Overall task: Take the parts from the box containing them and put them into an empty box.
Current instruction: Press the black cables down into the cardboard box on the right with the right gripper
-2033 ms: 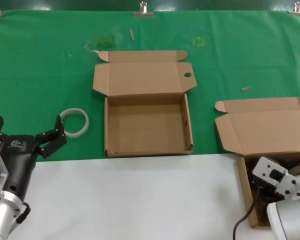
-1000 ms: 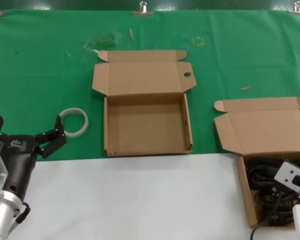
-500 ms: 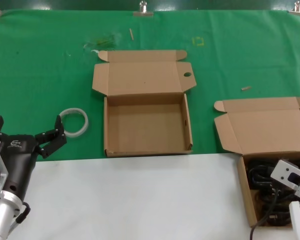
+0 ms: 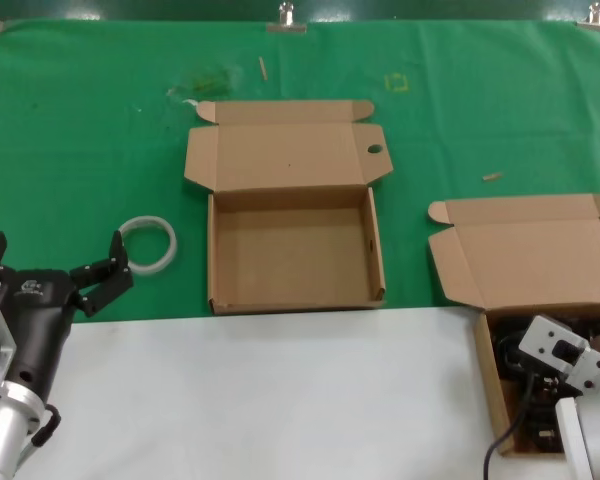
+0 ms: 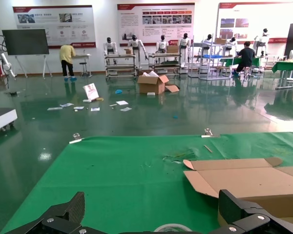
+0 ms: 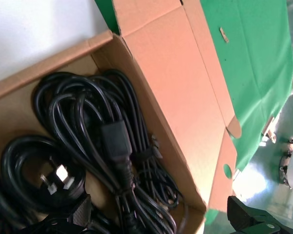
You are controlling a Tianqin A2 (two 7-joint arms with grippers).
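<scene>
A white ring (image 4: 148, 245) lies on the green cloth (image 4: 80, 150).

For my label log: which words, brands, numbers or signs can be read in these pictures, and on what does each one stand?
Left hand housing: a small white logo, too small to read.
Wall posters behind the hall, left wrist view: red headings and text, too blurred to read.
Floor sign in the hall: unreadable.
Both cardboard boxes, the power cords and the green cloth: no print seen.
So nothing can be quoted.
</scene>
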